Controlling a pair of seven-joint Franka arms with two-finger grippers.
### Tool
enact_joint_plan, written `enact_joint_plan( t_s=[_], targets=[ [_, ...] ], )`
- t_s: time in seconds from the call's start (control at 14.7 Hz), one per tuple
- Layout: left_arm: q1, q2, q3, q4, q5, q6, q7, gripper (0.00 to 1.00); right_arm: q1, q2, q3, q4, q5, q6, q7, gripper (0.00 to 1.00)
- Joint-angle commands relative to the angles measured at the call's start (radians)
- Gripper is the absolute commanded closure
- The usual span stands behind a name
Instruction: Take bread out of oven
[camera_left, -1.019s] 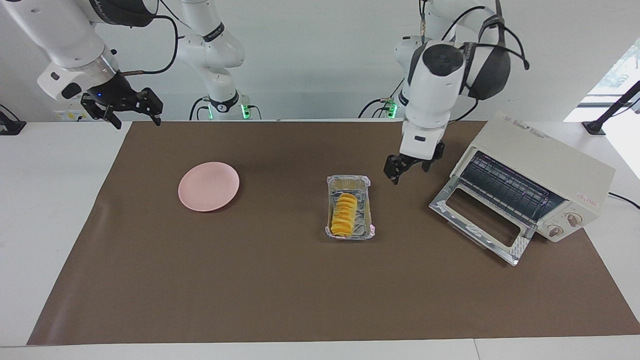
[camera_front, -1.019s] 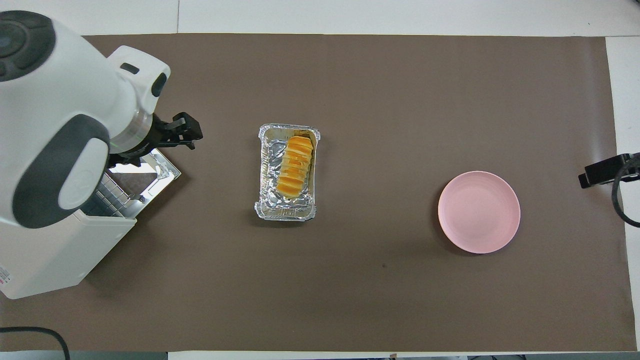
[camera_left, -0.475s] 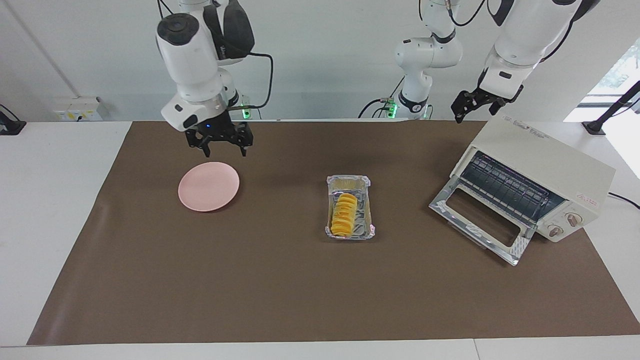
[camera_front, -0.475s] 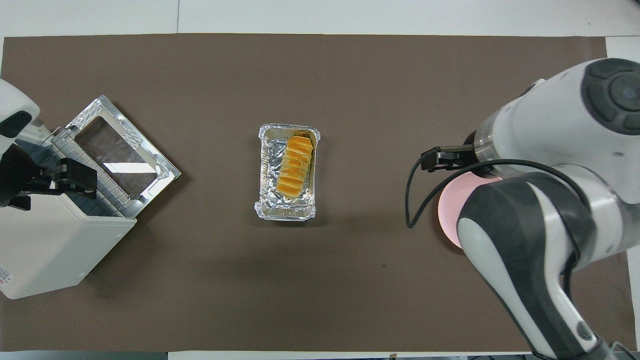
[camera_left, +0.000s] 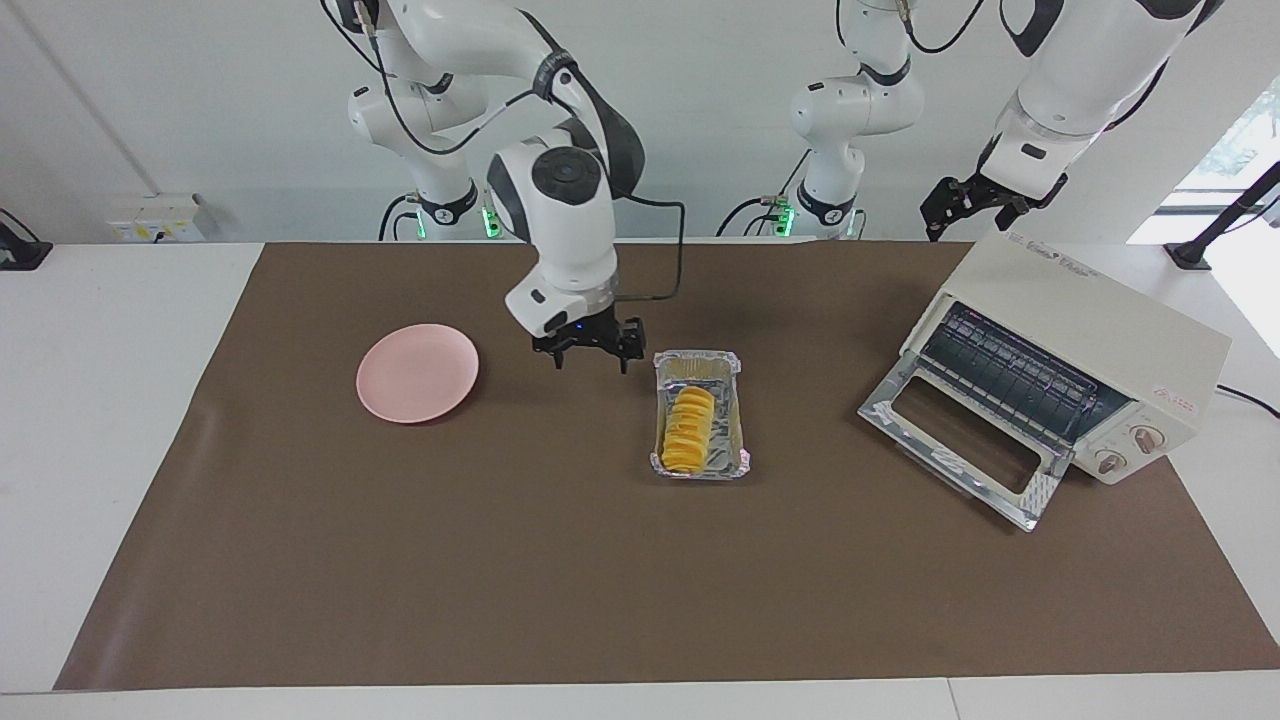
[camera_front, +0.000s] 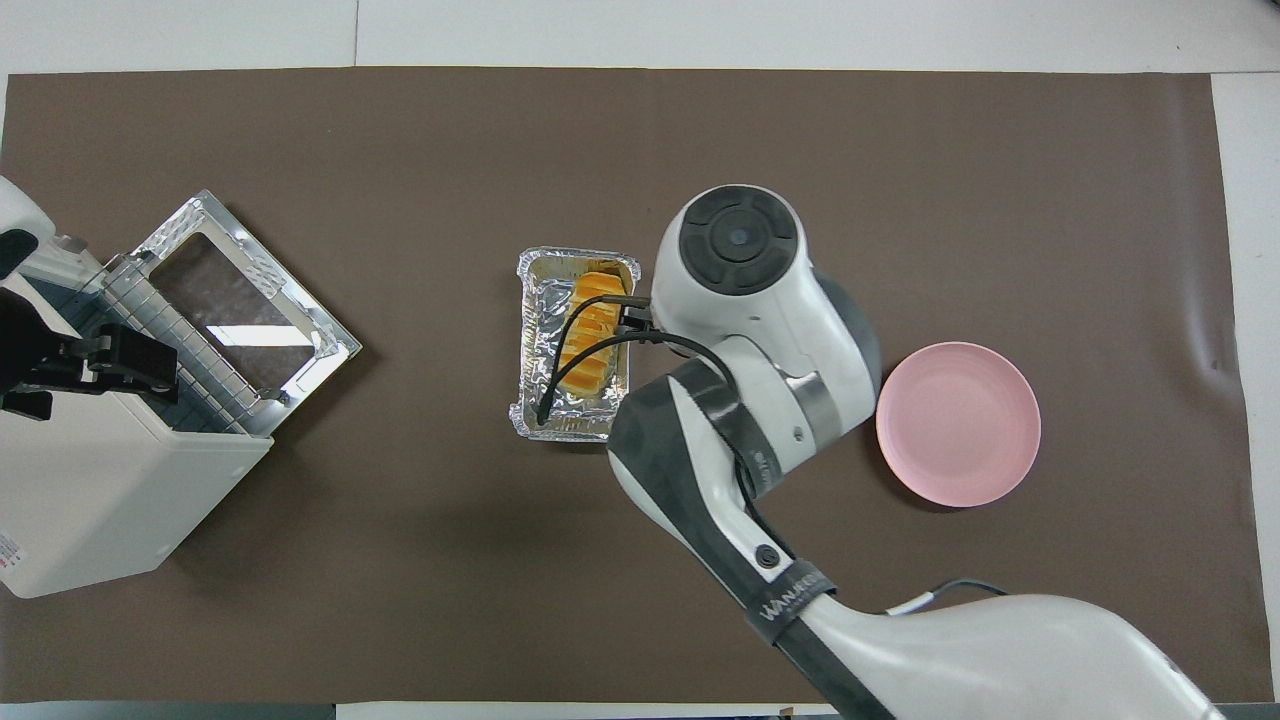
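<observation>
The bread (camera_left: 688, 430) is a yellow-orange ridged loaf lying in a foil tray (camera_left: 700, 362) on the brown mat. It also shows in the overhead view (camera_front: 592, 325). The cream-white oven (camera_left: 1085, 320) stands at the left arm's end with its glass door (camera_left: 955, 440) dropped open; the wire rack inside is bare. My right gripper (camera_left: 590, 358) is open and empty, low over the mat beside the middle of the tray's long side. In the overhead view its own wrist hides it. My left gripper (camera_left: 965, 205) is open and empty, raised over the oven's top.
A pink plate (camera_left: 417, 372) lies on the mat toward the right arm's end, also seen from overhead (camera_front: 958, 424). The brown mat (camera_left: 500, 560) covers most of the white table. The right arm's cable hangs over the tray in the overhead view.
My right gripper has swung from over the plate's edge to beside the foil tray and come lower. My left gripper has stayed above the oven, shifting slightly. Bread and tray have not moved.
</observation>
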Motion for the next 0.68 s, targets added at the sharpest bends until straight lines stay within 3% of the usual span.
enact_joint_plan(
  t_s=[0.0, 0.61],
  targets=[
    [0.001, 0.047, -0.002, 0.002, -0.019, 0.02, 0.013, 0.0, 0.022, 0.117, -0.007, 0.117, -0.018, 0.015, 0.054, 0.0],
    [0.007, -0.001, -0.004, -0.01, -0.019, 0.02, 0.019, 0.0, 0.045, 0.111, -0.011, -0.027, -0.05, 0.123, 0.046, 0.03]
  ],
)
